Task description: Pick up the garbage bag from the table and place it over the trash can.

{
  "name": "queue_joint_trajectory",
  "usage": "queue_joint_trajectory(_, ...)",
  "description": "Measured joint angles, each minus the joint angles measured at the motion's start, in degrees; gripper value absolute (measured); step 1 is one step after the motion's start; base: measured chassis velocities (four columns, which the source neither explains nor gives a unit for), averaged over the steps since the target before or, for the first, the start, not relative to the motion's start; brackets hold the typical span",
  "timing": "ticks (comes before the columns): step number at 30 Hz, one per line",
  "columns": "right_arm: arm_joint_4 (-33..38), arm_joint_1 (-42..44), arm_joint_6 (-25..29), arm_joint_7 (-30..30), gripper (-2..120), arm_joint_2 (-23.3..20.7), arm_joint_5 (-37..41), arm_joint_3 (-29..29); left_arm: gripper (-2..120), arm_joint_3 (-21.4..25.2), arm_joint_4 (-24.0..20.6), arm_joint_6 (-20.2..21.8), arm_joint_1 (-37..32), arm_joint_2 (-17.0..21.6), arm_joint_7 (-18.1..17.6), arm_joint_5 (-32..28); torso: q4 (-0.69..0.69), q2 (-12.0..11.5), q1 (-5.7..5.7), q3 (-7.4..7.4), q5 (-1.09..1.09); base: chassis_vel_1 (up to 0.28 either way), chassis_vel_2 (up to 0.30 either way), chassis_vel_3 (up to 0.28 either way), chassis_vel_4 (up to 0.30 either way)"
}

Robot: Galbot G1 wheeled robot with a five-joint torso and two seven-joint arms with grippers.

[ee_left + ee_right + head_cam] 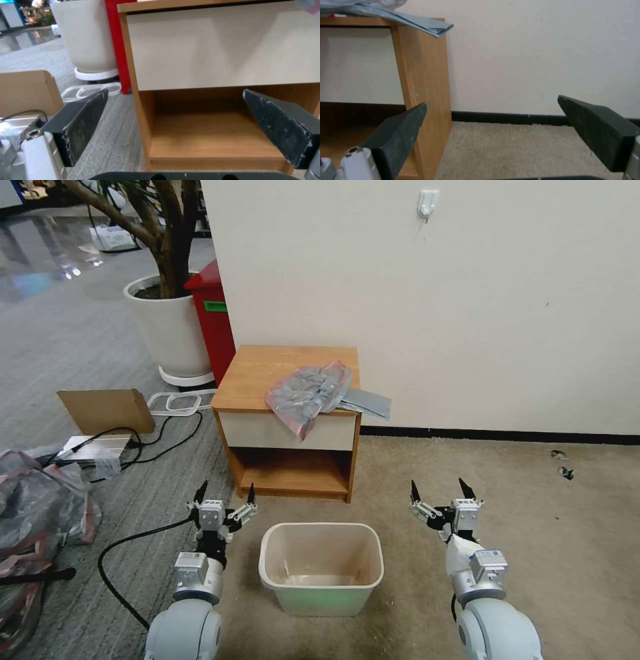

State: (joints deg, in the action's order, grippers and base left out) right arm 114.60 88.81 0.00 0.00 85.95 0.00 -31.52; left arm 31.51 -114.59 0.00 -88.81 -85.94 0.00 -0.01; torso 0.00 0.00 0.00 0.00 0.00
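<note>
Grey crinkled plastic, the garbage bag [308,395] lies on the table [257,373] top, right of centre, its pink edge drooping over the drawer front. I see the trash can [321,568] on the carpet nearer me, between my left gripper [225,495] and right gripper [440,492], both spread wide, holding nothing

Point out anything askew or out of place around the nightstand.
The garbage bag lies crumpled on the table, one corner drooping over the drawer front. A flat grey sheet beneath it juts past the table's edge.
</note>
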Motion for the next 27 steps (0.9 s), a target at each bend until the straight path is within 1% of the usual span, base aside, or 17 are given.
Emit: queue_joint_trajectory(27, 0.02, 0.02, 0.00, 0.00, 100, 0.00, 0.03, -0.01, 100, 0.01, -0.05, 0.00, -0.04, 0.02, 0.00, -0.01, 0.00, 0.00, 0.00, 0.00, 0.00, 0.000, 0.000, 0.000, 0.000)
